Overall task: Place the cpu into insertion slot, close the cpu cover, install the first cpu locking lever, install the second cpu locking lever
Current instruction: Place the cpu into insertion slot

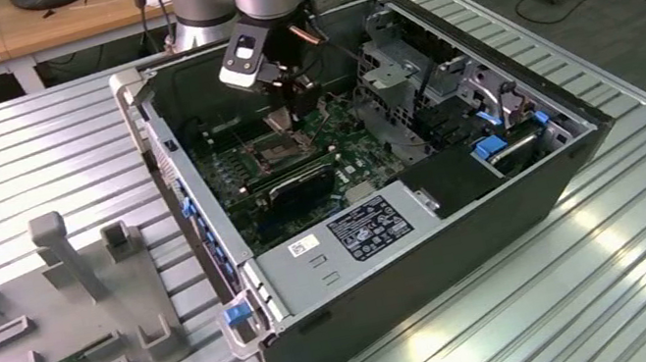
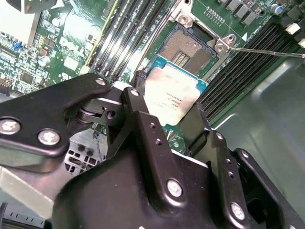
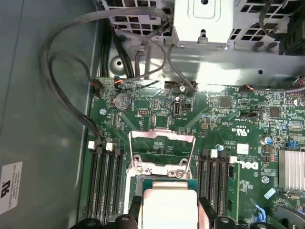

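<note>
An open computer case is laid on its side on a slatted metal table. A grey fixture with upright posts is set on the table at the exterior view's left, close beside the case. A white label is stuck on the case's near panel. Inside, black memory slots and a coin battery are carried on a green motherboard, and grey cables are looped beside it. Wooden desks are seen far behind.
</note>
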`<action>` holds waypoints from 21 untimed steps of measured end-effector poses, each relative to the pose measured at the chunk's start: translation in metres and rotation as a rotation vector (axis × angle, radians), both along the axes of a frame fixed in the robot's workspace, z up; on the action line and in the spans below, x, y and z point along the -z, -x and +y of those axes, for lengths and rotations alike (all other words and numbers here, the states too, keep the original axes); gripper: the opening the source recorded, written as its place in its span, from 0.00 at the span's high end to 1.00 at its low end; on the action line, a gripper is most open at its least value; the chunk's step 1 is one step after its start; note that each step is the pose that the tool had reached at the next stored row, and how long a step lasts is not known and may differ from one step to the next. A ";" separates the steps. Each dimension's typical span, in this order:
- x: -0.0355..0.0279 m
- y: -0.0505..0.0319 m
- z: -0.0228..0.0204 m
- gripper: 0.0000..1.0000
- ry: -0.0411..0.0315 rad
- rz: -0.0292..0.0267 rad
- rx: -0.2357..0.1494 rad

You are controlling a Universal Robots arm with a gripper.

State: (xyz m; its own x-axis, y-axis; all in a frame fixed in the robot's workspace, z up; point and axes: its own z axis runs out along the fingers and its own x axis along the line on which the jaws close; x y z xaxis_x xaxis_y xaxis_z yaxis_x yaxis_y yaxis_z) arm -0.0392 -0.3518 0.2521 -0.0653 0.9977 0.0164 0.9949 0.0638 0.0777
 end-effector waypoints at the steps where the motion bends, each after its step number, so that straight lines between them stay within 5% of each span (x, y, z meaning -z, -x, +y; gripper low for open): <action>1: 0.0002 0.0000 0.0000 0.46 0.0001 0.0178 0.000; 2: 0.0002 -0.0001 0.0000 0.46 0.0003 0.0354 0.000; 3: 0.0001 -0.0001 -0.0001 0.46 0.0005 0.0398 0.000; 7: 0.0002 -0.0001 -0.0001 0.46 0.0004 0.0429 0.001; 14: 0.0020 -0.0001 -0.0001 0.46 -0.0016 0.0429 0.090; 21: 0.0022 -0.0001 0.0001 0.46 -0.0020 0.0428 0.096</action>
State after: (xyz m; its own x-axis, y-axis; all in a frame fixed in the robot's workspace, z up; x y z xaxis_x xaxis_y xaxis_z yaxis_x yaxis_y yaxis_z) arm -0.0391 -0.3517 0.2499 0.0310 0.9993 0.0192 0.9989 -0.0317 0.0349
